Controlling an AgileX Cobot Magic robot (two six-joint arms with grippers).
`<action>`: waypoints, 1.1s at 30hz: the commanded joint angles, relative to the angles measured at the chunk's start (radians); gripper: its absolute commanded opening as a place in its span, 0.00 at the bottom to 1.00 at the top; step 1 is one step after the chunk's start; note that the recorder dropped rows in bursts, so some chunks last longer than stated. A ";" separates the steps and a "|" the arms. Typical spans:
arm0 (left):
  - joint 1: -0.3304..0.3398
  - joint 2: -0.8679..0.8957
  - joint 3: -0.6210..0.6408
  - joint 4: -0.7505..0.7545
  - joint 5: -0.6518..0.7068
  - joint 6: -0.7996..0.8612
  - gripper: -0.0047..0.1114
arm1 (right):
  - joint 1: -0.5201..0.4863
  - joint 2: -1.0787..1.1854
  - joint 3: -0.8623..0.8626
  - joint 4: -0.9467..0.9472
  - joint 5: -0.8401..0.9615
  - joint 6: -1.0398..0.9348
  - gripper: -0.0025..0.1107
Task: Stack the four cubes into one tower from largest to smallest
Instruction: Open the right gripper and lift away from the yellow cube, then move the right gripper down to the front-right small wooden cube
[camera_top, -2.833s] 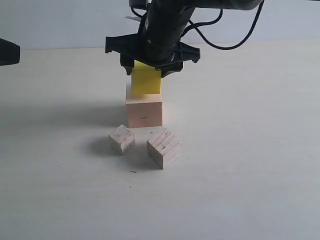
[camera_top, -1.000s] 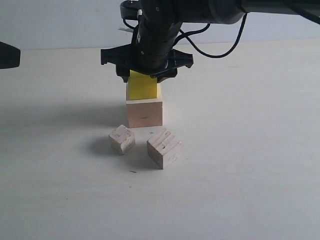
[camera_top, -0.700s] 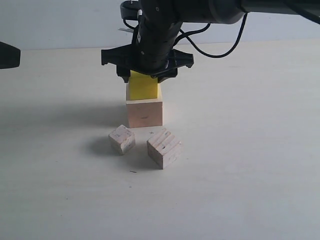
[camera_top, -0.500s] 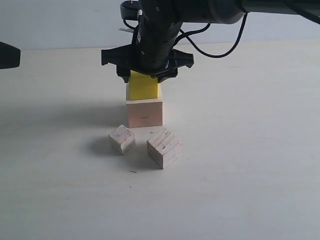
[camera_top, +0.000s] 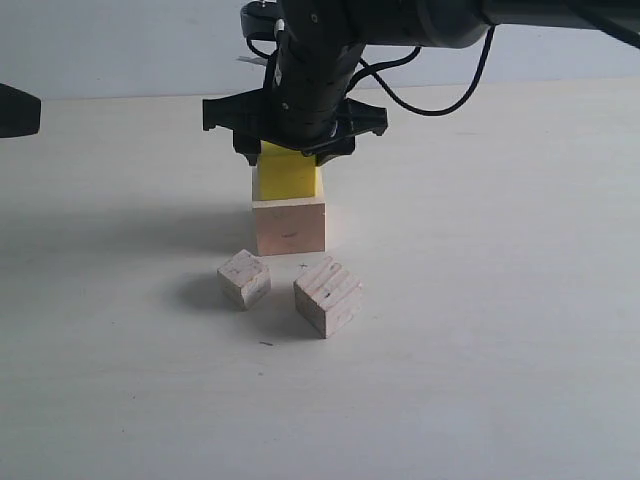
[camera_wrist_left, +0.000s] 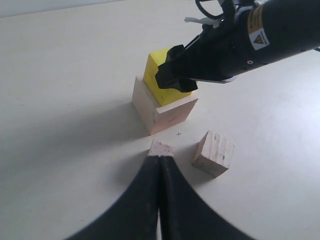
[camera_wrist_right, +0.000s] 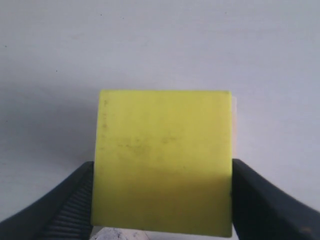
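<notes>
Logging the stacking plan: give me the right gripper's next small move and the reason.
Probably open the right gripper and lift straight up. The yellow cube appears to sit flat on the large pale cube, with the gripper clamped on its two sides, so releasing should leave it stacked.

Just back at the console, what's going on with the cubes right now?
The right pincer is closed on the yellow cube, which sits on top of the large pale cube. The smallest cube and the grained cube lie on the table in front of that pair, not yet stacked. The left pincer is shut and empty, held away from the stack.
</notes>
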 joint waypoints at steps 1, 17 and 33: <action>-0.007 -0.009 0.004 -0.005 -0.004 0.004 0.04 | 0.003 -0.002 0.000 -0.005 0.023 0.002 0.72; -0.007 -0.009 0.004 -0.001 -0.004 0.005 0.04 | 0.003 -0.073 -0.029 0.048 0.163 -0.039 0.88; -0.007 -0.009 0.004 0.019 -0.004 0.008 0.04 | 0.003 -0.239 -0.058 0.147 0.431 -0.435 0.58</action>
